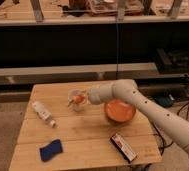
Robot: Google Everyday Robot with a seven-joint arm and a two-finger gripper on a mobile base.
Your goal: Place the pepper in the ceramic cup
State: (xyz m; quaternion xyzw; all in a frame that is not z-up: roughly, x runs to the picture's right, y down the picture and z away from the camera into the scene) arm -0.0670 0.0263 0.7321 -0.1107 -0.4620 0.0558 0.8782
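Note:
The small orange-red pepper (77, 100) hangs right over the mouth of the pale ceramic cup (77, 105), which stands upright near the middle of the wooden table (88, 132). My gripper (82, 97) is at the cup's rim, at the end of the white arm (138, 102) that reaches in from the right. It is shut on the pepper. The arm covers part of the cup's right side.
A large orange plate (120, 111) sits right of the cup, partly under the arm. A white bottle (42, 113) lies at the left. A blue sponge (50, 149) lies at the front left. A dark flat packet (123, 146) lies at the front right.

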